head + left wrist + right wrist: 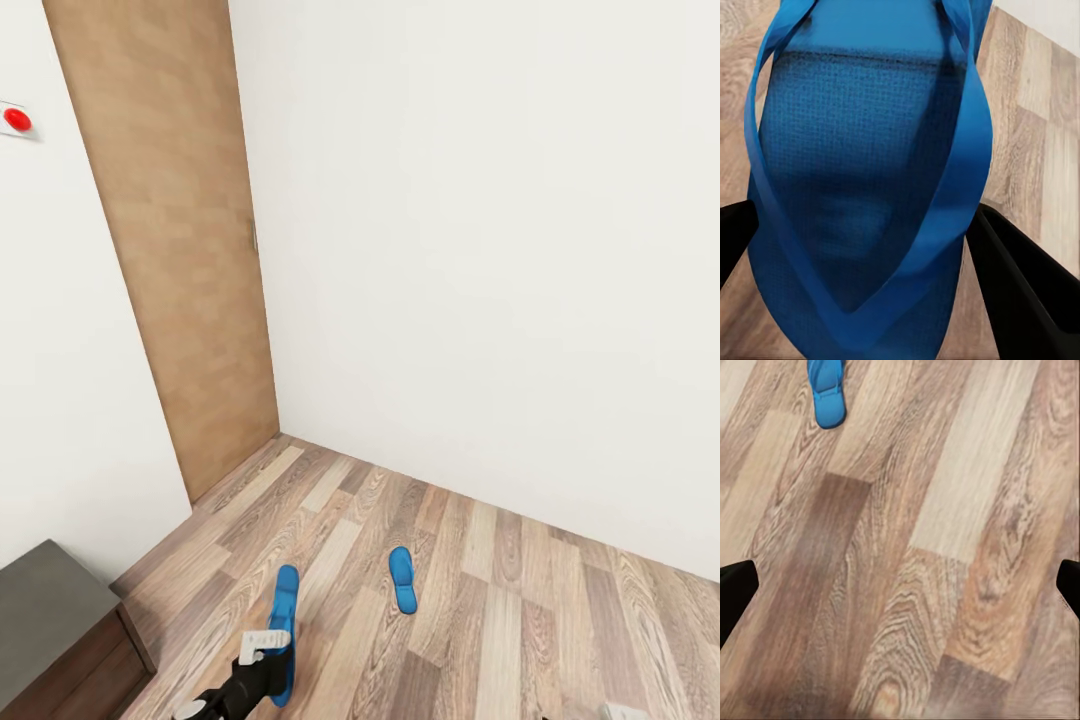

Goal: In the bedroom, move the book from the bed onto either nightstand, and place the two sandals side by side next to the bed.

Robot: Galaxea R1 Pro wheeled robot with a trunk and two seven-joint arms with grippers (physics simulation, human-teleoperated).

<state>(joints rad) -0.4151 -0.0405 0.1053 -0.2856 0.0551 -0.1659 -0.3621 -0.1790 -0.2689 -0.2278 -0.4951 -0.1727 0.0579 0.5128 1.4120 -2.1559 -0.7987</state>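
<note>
One flat bright blue sandal (283,625) was gripped at its near end between the black fingers of the left gripper (262,668), its long sole pointing away toward the room's corner. In the left wrist view this held sandal (862,187) showed a textured blue footbed crossed by a blue V-shaped strap, with a dark finger (1027,289) pressed against each side. The second blue sandal (402,579) lay flat on the grey-brown wood-plank floor, apart from the first and to its right, strap side up; it also appeared in the right wrist view (826,390).
</note>
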